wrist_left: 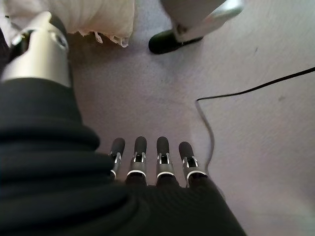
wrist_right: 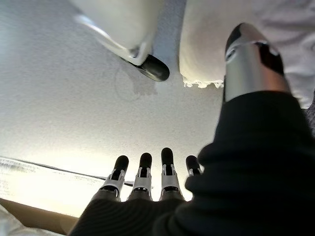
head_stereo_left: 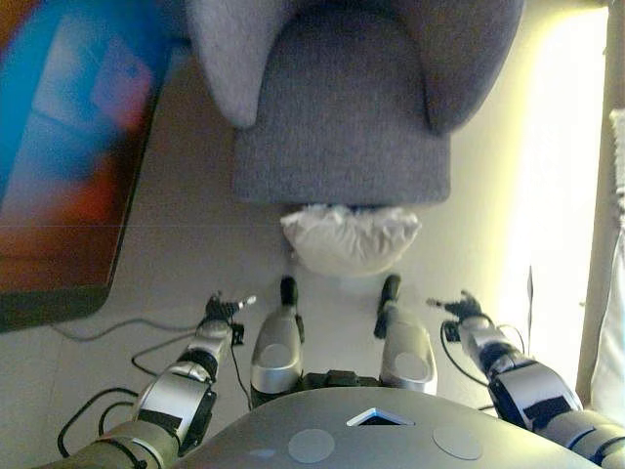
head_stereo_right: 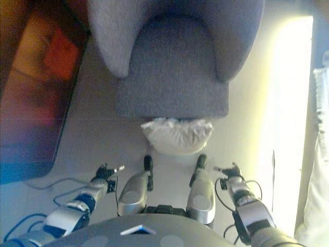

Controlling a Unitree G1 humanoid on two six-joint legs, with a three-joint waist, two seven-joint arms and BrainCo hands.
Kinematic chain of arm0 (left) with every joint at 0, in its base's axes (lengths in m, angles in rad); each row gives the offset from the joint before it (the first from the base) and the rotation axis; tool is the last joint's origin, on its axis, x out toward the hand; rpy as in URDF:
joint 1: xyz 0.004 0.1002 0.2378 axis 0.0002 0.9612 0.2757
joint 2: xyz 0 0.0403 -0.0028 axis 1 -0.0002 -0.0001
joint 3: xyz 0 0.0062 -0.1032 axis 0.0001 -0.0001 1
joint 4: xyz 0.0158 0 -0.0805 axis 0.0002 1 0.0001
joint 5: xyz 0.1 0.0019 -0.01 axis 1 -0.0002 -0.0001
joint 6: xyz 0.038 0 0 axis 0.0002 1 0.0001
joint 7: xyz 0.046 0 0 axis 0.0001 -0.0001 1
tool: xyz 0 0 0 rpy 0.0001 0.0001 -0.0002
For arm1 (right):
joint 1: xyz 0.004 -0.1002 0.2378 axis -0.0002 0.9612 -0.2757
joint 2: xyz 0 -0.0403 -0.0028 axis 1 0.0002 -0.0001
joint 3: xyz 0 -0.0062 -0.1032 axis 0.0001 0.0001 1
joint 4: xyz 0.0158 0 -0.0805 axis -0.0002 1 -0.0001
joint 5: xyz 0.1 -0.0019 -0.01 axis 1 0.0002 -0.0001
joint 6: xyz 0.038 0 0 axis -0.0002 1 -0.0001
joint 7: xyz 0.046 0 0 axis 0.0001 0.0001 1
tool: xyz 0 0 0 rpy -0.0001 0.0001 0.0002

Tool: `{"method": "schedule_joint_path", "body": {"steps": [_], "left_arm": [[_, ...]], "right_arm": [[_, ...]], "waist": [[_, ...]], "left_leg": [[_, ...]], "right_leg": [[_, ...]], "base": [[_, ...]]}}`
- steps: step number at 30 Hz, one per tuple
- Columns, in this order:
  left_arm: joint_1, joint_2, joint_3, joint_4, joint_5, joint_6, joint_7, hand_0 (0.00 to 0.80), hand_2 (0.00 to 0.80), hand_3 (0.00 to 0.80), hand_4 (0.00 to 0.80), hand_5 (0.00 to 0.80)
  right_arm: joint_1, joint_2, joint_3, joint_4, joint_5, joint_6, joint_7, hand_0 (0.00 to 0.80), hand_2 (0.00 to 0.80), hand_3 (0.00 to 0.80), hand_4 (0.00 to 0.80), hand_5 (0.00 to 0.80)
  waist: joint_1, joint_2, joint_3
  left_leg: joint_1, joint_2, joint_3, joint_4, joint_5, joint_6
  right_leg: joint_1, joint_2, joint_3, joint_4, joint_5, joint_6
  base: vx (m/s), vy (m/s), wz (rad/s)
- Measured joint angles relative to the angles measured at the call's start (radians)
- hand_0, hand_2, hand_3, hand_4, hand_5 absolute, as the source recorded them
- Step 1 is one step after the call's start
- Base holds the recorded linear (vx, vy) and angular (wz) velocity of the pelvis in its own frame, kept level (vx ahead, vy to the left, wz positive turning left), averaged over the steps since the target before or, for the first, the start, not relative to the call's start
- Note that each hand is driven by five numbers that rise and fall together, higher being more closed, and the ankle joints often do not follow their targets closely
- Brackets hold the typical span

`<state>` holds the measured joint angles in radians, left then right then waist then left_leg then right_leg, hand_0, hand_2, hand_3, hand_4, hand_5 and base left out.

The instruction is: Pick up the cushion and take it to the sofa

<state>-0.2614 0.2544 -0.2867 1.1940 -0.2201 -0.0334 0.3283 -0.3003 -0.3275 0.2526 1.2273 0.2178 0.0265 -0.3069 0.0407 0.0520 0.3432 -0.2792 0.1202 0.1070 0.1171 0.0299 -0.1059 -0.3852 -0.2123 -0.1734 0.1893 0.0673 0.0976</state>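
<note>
A white cushion (head_stereo_left: 352,237) with a frilled edge lies on the floor against the front of a grey sofa chair (head_stereo_left: 342,127). It also shows in the left wrist view (wrist_left: 98,17) and the right wrist view (wrist_right: 206,44). My left hand (head_stereo_left: 223,315) hangs low at the left, short of the cushion, fingers straight and empty. My right hand (head_stereo_left: 459,311) hangs at the right, short of the cushion, fingers straight and empty.
A glossy dark-framed screen with blue and red patches is at the left. White cloth (head_stereo_left: 613,322) hangs at the right edge. A bright strip of light (head_stereo_left: 557,176) falls on the floor beside the chair.
</note>
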Motion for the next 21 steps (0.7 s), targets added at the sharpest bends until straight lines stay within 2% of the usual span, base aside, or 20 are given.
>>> {"method": "schedule_joint_path", "body": {"steps": [4,8,10,16,19,21], "left_arm": [[-0.080,0.004,-0.015,-0.031,-0.021,-0.043,0.052,0.000,0.000,0.000,0.000,0.000],[-0.182,0.009,-0.038,-0.085,-0.075,-0.082,0.120,0.000,0.000,0.000,0.000,0.000],[-0.235,0.014,-0.045,-0.108,-0.080,-0.092,0.149,0.000,0.000,0.000,0.000,0.000],[-0.372,0.057,-0.105,-0.136,-0.123,-0.128,0.183,0.000,0.000,0.000,0.000,0.000],[-0.398,0.069,-0.106,-0.155,-0.156,-0.153,0.206,0.000,0.000,0.000,0.000,0.000],[-0.421,0.066,-0.108,-0.155,-0.162,-0.168,0.216,0.000,0.000,0.000,0.000,0.000]], "right_arm": [[-0.085,0.000,0.003,-0.010,0.001,-0.042,-0.054,0.000,0.000,0.000,0.000,0.000],[-0.194,-0.003,0.024,-0.049,-0.001,-0.047,-0.094,0.000,0.000,0.000,0.000,0.000],[-0.247,-0.007,0.038,-0.068,-0.001,-0.050,-0.112,0.000,0.000,0.000,0.000,0.000],[-0.363,-0.076,0.071,-0.129,-0.004,-0.058,-0.170,0.000,0.000,0.000,0.000,0.000],[-0.422,-0.094,0.078,-0.163,-0.010,-0.065,-0.201,0.000,0.000,0.000,0.000,0.000],[-0.456,-0.098,0.080,-0.169,-0.009,-0.071,-0.222,0.000,0.000,0.000,0.000,0.000]], "waist": [[-0.004,-0.009,0.069],[-0.005,-0.016,0.149],[-0.026,-0.017,0.161],[-0.033,-0.020,0.169],[-0.057,-0.021,0.169],[-0.057,-0.021,0.170]], "left_leg": [[-0.054,-0.011,0.004,0.018,0.006,-0.003],[-0.101,-0.013,0.027,0.032,0.007,-0.002],[-0.152,-0.013,0.026,0.047,0.007,-0.002],[-0.320,-0.013,0.024,0.090,0.007,-0.001],[-0.412,-0.013,0.023,0.106,0.011,-0.001],[-0.461,-0.011,0.020,0.121,0.011,-0.001]], "right_leg": [[-0.055,-0.009,0.015,0.011,0.018,0.005],[-0.121,-0.015,0.027,0.033,0.027,0.002],[-0.172,-0.016,0.029,0.050,0.028,0.000],[-0.349,-0.014,0.050,0.091,0.032,-0.010],[-0.443,-0.014,0.057,0.106,0.036,-0.014],[-0.497,-0.013,0.062,0.125,0.036,-0.018]], "base": [[-0.076,0.019,-0.05],[-0.086,-0.019,-0.12],[-0.044,-0.030,0.03],[-0.001,-0.002,-0.01],[0.000,0.000,0.00],[0.000,0.000,0.00]]}}
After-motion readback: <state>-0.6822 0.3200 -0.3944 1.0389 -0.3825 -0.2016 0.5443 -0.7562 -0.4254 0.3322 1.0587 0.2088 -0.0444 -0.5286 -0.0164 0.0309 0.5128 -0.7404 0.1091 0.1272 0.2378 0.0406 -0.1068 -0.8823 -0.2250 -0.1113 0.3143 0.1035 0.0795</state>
